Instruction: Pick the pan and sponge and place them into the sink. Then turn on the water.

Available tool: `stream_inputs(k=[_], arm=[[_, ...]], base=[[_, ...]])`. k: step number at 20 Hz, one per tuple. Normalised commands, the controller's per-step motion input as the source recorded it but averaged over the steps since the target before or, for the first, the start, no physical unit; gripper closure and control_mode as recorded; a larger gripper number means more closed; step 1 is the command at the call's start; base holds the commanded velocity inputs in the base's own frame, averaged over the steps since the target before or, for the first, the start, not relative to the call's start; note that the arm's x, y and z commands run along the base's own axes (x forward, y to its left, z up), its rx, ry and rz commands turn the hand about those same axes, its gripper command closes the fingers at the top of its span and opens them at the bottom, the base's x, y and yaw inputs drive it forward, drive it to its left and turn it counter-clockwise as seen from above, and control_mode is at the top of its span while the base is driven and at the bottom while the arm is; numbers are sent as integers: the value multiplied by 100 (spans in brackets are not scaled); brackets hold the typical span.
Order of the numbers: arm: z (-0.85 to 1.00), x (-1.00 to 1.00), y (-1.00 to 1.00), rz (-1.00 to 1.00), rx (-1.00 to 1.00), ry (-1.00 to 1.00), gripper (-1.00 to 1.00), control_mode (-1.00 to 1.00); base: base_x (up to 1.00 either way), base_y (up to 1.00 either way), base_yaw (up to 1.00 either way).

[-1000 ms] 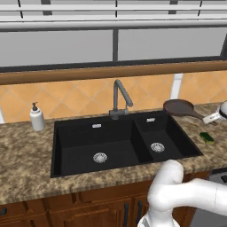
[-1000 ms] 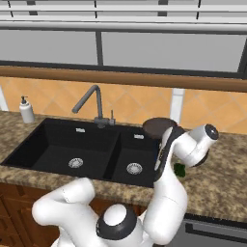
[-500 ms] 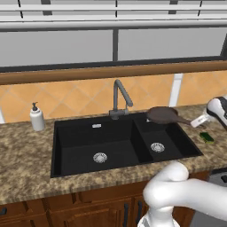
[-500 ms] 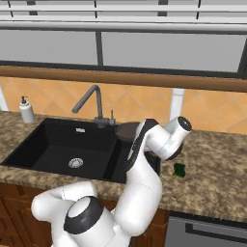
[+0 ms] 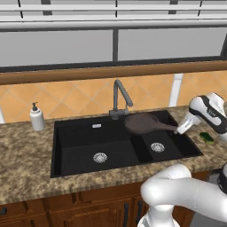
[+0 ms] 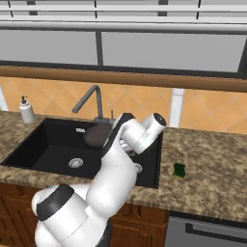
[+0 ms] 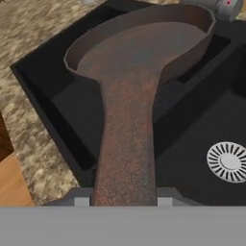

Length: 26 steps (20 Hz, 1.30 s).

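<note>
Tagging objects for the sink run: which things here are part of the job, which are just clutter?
Job:
- pan, held by its handle in the claw, over the sink
- sponge, on the counter right of the sink
- faucet, no water running

Clutter:
- soap dispenser

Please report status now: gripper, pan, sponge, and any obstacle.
Gripper shut on pan handle, pan over sink. Sponge on counter. Faucet close behind pan.
</note>
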Motion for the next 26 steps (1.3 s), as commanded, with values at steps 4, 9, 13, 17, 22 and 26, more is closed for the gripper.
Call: stream_inputs(k=[4,9,13,17,22,26], arm=[[0,0,100,11,0,0,100,-100],[-17,3,88,4,-1,2,100,-100],[-33,1,87,0,-1,1,100,-100],[-42,1,90,0,-2,1,100,-100],[-47,19,79,0,-3,5,100,-100],[-35,41,50,0,-10,6,100,-100]], base=[[0,0,0],[0,0,0],[0,0,0],[0,0,0],[0,0,0],[0,0,0]])
